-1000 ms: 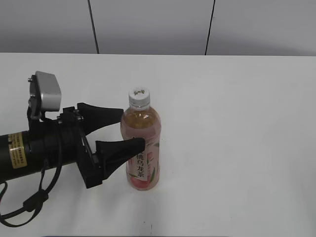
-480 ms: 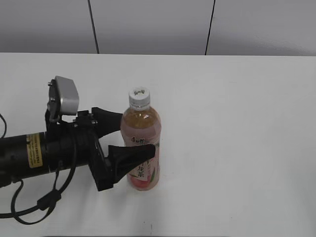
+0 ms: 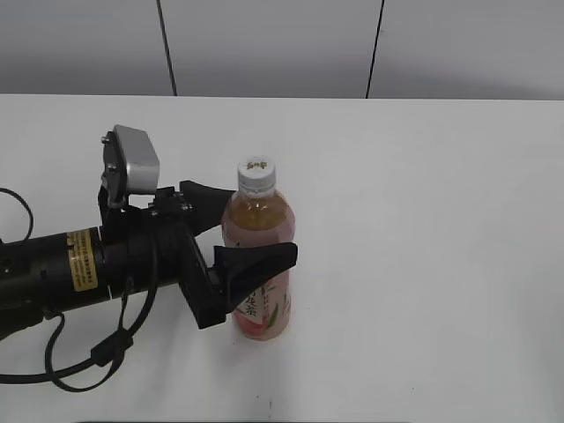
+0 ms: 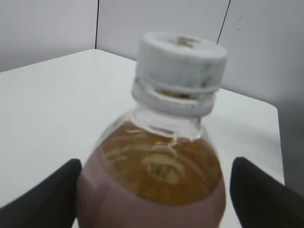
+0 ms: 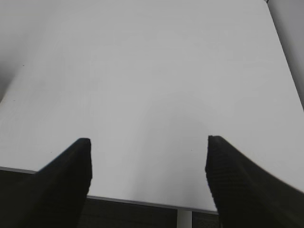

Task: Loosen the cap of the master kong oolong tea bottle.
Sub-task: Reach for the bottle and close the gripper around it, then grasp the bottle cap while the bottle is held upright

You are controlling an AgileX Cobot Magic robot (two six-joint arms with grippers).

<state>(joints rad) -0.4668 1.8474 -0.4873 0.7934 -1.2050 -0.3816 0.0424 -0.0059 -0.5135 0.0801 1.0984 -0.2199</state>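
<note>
Step in hand: bottle being braced. Master kong oolong tea bottle [image 3: 258, 264] stands upright mid-table, straddled by left gripper [image 3: 249, 231], jaws apart. Next: clamp needed, cap [image 3: 256, 174] untouched. Right gripper [image 5: 148, 166] apart, holds nothing.

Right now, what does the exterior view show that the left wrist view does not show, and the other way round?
Only the exterior view shows the pink label with black characters, the bottle's base on the white table, and the hand end of the left arm with its wrist camera. Only the left wrist view shows, close up, the ring under the cap and the tea surface in the shoulder. Both show the oolong tea bottle standing upright, its white cap on, and the left gripper with one finger on each side of the bottle.
</note>
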